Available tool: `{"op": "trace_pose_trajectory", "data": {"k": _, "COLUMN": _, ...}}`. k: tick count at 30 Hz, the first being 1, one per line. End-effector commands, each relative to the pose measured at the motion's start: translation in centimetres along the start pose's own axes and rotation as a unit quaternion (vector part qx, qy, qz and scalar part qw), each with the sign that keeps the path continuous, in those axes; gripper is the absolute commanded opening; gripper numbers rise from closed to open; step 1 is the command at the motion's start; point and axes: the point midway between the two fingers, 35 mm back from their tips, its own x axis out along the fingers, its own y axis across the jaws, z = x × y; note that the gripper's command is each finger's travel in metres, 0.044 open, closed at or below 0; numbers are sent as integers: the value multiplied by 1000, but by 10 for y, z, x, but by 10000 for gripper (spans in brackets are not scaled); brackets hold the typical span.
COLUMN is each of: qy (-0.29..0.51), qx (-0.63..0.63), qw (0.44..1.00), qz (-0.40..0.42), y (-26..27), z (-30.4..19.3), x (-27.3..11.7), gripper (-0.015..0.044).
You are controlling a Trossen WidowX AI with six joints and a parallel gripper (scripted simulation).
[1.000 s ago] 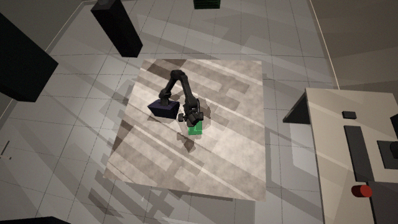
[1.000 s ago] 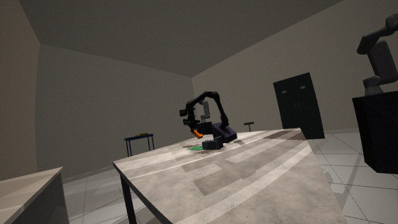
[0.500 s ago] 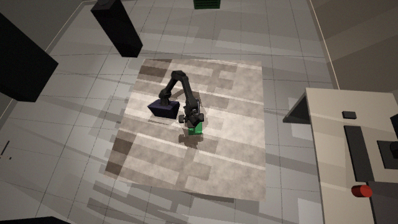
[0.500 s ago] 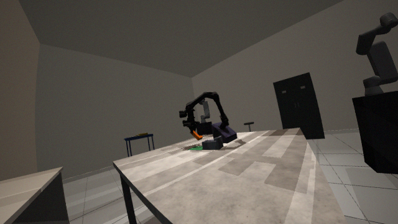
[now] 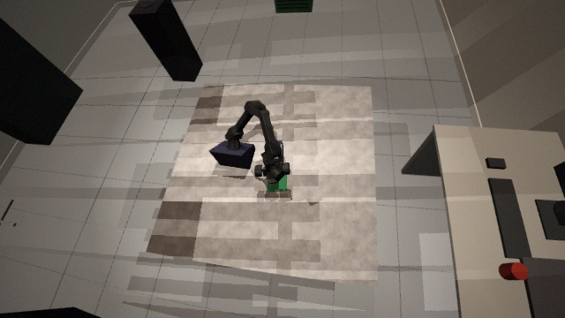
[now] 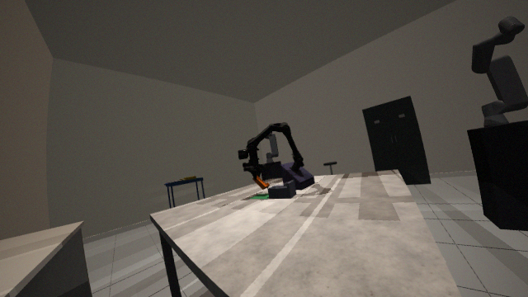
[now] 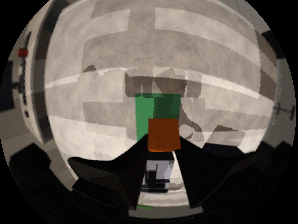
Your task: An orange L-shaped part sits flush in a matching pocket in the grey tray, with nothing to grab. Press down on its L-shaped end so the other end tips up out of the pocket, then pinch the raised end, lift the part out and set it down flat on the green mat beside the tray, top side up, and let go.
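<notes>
claw [image 7: 161, 136]: closed on orange part [image 7: 164, 134] | green mat [image 7: 145, 110]: partly shaded

Top view: orange part [image 6: 261, 182] [image 7: 164, 135] hidden beneath arm [image 5: 267, 125] [image 6: 264, 134]. Wrist view: tray [image 5: 282, 152] [image 6: 282, 190] [image 7: 160, 168] partly covered.
</notes>
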Motion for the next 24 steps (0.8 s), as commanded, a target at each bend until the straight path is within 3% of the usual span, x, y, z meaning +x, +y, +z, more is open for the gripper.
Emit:
{"op": "trace_pose_trajectory", "data": {"k": 1, "qy": 5, "qx": 5, "qw": 1000, "qz": -1, "y": -2, "z": -1, "x": 9, "gripper": 0}}
{"op": "trace_pose_trajectory", "data": {"k": 24, "qy": 6, "qx": 4, "qw": 1000, "qz": -1, "y": -2, "z": -2, "x": 45, "gripper": 0}}
